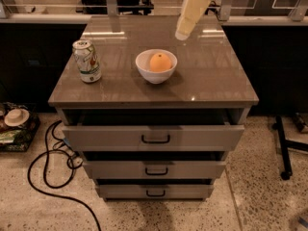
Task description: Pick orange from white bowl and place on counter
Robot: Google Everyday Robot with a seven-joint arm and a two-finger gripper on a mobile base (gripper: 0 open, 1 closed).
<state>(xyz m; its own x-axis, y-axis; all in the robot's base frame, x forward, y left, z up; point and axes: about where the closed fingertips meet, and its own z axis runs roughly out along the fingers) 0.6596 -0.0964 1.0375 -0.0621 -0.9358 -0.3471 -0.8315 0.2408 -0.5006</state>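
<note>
Above the back of the counter [211, 76], the gripper [182, 33] hung up and to the right of the white bowl [155, 76], apart from it. Whether it was open or closed could not be told, and nothing showed in its hold. The orange [160, 62] sat inside the bowl. An off-centre descent would likely strike the rim and tip or slide the bowl on the glossy top. A poor grip could let the round fruit roll toward the can [87, 61] or off the edge.
</note>
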